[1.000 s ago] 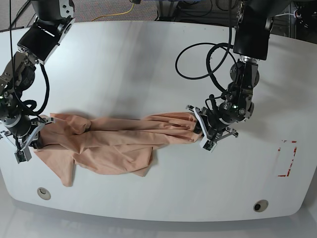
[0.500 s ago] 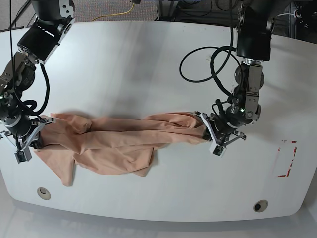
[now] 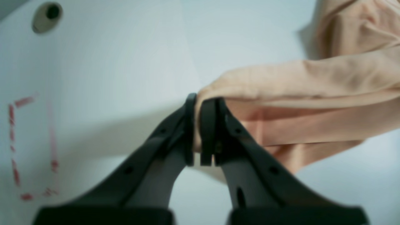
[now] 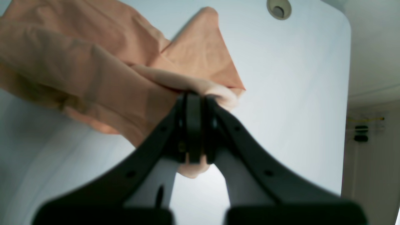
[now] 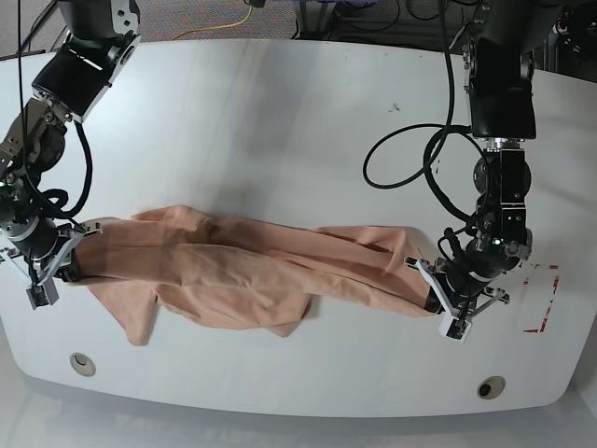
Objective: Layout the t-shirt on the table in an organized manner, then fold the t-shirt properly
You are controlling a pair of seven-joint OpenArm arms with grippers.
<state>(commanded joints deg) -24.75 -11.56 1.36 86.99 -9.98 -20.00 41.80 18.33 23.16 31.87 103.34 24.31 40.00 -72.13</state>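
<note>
T-shirt (image 5: 242, 266) fabric stretched between my two grippers, low across the near half of the white worktop (image 5: 280, 373), its long axis running from side to side and dipping toward my left. My left gripper (image 5: 437, 301) was clamped on one end of the cloth, and my right gripper (image 5: 67, 271) pinched the opposite end. The bulk of the shirt lay inward of both, so neither arm needed to reach over the other; the loose flaps along the near edge hung nearer the right one. I judged that I was still at the spreading step, with folding yet to come, and that the next pull called for moving the grippers apart along that axis without dragging the bunched layers.

The left wrist view showed what the base view hid: cloth wrapped over my closed fingertips, and a separate crumpled fold beyond the taut strip. The right wrist view showed a small tail poking out below the fingers.
</note>
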